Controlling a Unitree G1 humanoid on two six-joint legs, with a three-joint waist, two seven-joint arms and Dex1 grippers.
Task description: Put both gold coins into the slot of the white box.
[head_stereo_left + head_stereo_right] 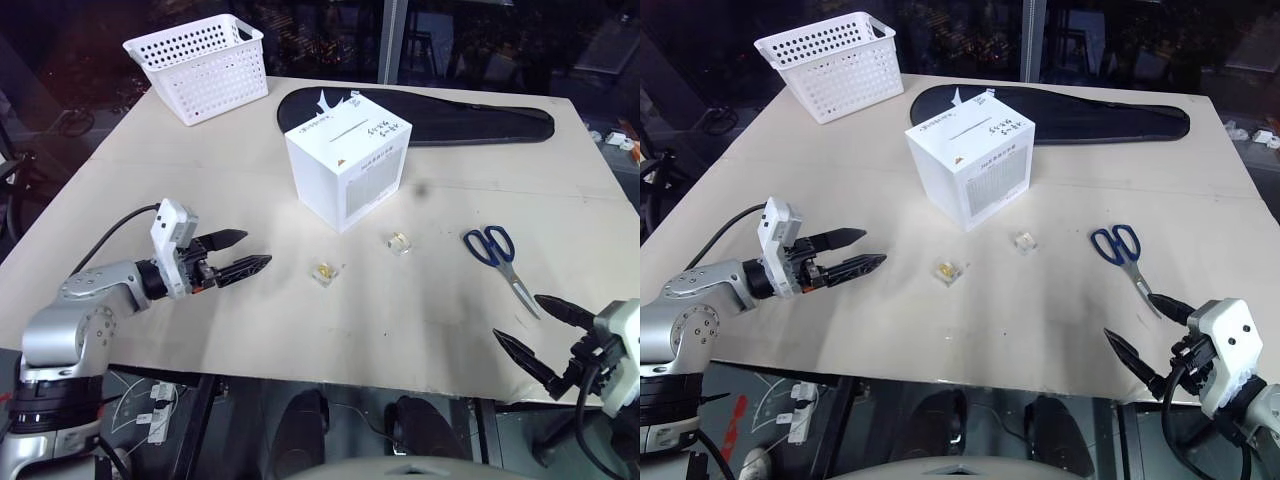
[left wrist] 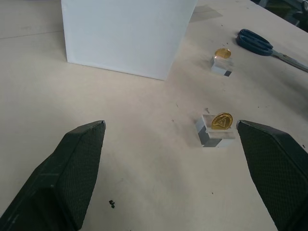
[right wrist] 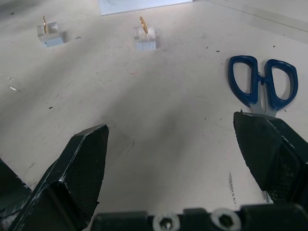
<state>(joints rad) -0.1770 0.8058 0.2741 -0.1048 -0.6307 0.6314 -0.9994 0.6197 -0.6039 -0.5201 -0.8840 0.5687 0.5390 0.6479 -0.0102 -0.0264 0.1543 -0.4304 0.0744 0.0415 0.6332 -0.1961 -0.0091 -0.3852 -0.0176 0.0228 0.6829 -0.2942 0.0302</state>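
Both gold coins (image 2: pixel 222 121) (image 2: pixel 222 53) stand upright in small clear cases (image 1: pixel 324 273) on the table (image 1: pixel 150 170), just in front of the white box (image 1: pixel 347 170). Its slot (image 1: pixel 340 129) looks like a thin slit on top. Left gripper (image 1: pixel 246 253) and right gripper (image 1: pixel 530 325) both hang with fingers spread, holding nothing, the left one near the closer coin.

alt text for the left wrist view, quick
Two gold coins stand upright in small clear stands, the nearer coin ahead of the left gripper's open black fingers, the farther coin beyond it. The white box rises behind; blue scissors lie nearby.

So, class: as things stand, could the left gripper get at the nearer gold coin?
Probably yes. The left gripper is open and aimed at the nearer gold coin, upright on its clear stand, with bare table between them.
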